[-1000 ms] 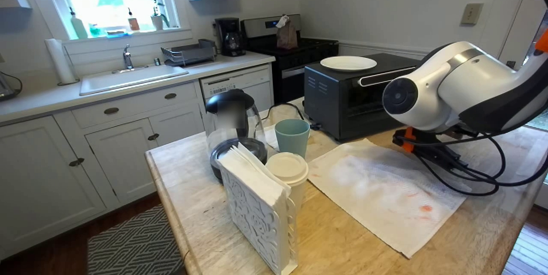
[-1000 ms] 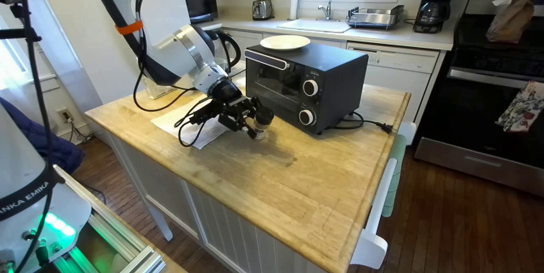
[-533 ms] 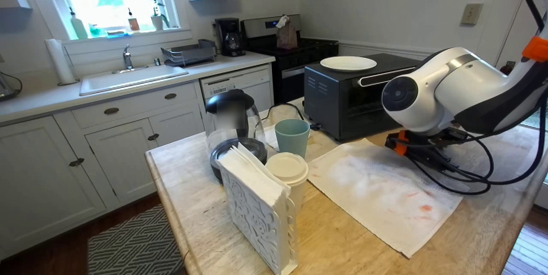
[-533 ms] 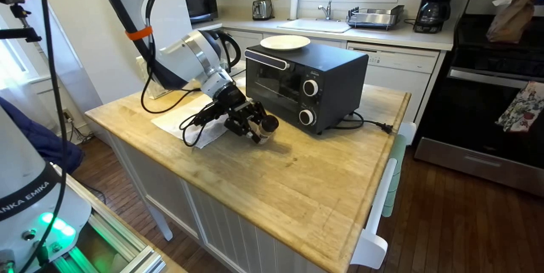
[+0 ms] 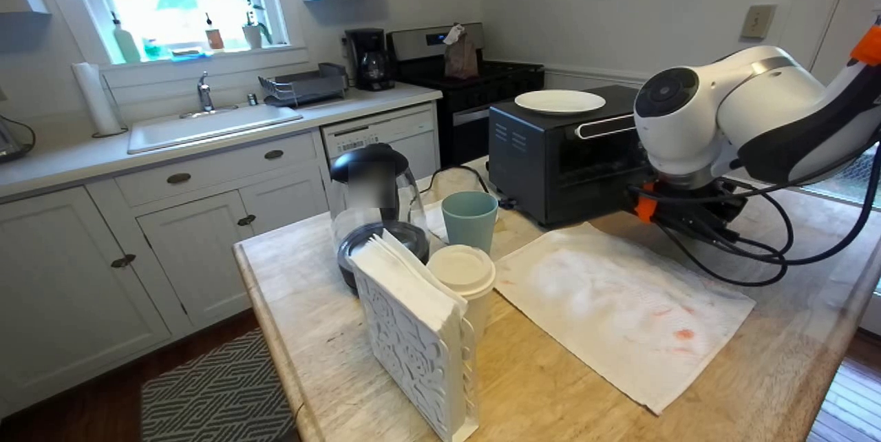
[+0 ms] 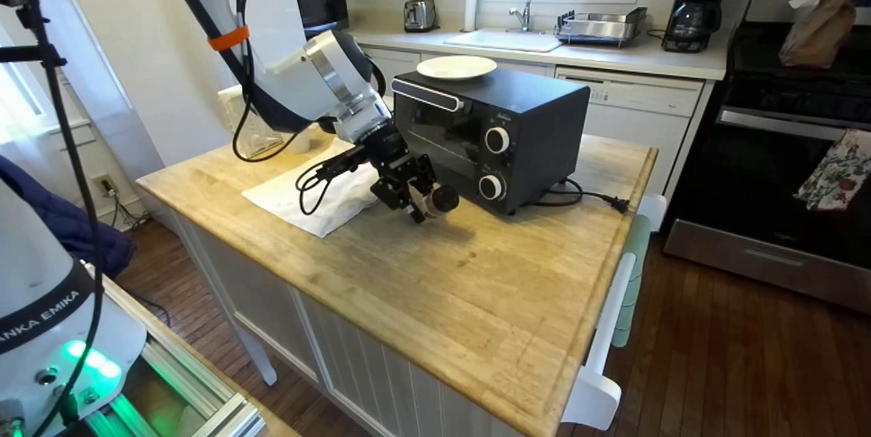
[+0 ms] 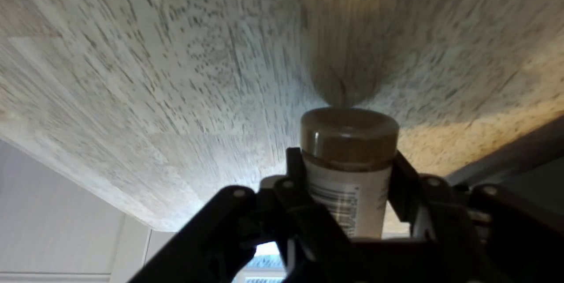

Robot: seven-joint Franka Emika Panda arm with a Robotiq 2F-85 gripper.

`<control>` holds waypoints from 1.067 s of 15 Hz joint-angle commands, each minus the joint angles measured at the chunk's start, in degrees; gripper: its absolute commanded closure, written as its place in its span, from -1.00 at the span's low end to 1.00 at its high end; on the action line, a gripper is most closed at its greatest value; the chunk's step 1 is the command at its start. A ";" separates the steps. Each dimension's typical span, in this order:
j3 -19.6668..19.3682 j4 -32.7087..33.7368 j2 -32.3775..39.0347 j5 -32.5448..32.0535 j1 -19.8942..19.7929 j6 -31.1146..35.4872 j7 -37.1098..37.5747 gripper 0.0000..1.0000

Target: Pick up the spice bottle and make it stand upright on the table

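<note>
1. Well, the big wooden table (image 6: 503, 301) has lines running through it.
2. A black toaster oven (image 6: 544, 144) sits on it, toward the far edge.
3. The black gripper (image 7: 347, 164), well in from the edges, is closed part way and squeezes the spice bottle (image 7: 348, 139) from both sides.
4. That spice bottle slants over the middle of the table, far from every corner.

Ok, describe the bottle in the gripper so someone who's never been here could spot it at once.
On the wooden table sits a black oven with a white plate on top. Just in front of the oven's door, the gripper holds a small, tilted bottle. Unlike the plain teal cup, it has a barcode label and a brown end.
</note>
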 commanded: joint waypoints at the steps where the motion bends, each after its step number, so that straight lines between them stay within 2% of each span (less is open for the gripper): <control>1: 0.49 -0.71 2.18 8.96 -1.52 5.41 -9.77 0.56; 11: 0.14 -1.57 0.33 37.05 -0.20 3.41 -42.76 0.56; 12: 0.08 -1.55 0.10 40.16 -0.15 3.16 -46.41 -0.44; 13: 0.01 -1.48 0.09 43.69 -0.09 2.83 -49.78 -0.46; 16: -1.88 -2.09 1.34 50.03 1.04 4.40 -55.08 -0.85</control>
